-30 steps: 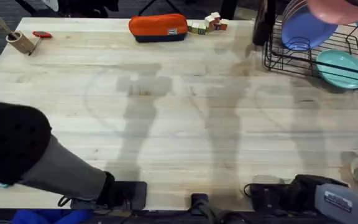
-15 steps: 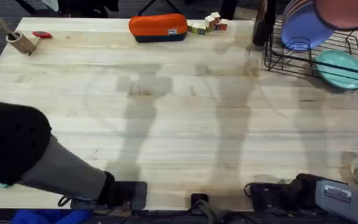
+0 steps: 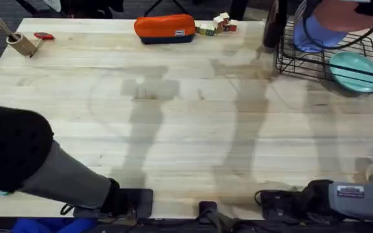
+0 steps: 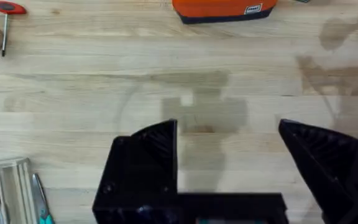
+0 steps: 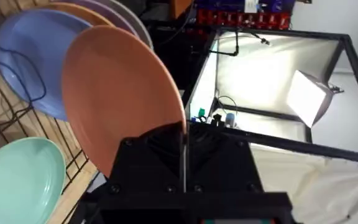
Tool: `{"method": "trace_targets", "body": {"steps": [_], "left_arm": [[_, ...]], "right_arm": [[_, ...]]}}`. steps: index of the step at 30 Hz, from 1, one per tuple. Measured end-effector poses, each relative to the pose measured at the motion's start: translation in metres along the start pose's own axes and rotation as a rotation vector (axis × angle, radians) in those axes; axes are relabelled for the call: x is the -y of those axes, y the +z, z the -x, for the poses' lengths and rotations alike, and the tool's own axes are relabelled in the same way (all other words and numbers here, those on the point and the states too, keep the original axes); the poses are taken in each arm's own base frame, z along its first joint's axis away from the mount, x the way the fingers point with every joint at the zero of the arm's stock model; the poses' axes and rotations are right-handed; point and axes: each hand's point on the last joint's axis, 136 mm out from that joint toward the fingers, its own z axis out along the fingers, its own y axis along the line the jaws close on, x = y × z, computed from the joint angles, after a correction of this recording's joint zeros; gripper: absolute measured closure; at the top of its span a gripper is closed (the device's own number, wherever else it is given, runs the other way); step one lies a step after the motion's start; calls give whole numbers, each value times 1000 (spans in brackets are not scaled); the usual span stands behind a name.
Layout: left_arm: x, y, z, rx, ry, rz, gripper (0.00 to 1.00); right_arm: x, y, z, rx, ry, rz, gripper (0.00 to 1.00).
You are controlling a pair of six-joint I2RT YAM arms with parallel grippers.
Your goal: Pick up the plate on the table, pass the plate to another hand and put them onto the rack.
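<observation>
While right jaws pinch plate (image 5: 120,93) edge, rack (image 3: 342,61) below.

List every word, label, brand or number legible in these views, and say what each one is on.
Nothing can be read.
Orange pouch: a small white tag, too blurred to read.
Right arm's grey link: a white sticker with dark print, too small to read.
Blocks at the far edge: any markings illegible.
</observation>
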Motion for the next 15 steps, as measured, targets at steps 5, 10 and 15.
{"method": "trace_targets", "body": {"steps": [5, 10, 15], "left_arm": [[0, 0, 0, 0, 0, 0, 7], [0, 0, 0, 0, 0, 0, 7], [0, 0, 0, 0, 0, 0, 7]], "right_arm": [[-16, 15, -2, 9, -22, 33, 973], [-26, 24, -2, 29, -57, 49, 973], [-35, 30, -1, 41, -101, 67, 973]]}}
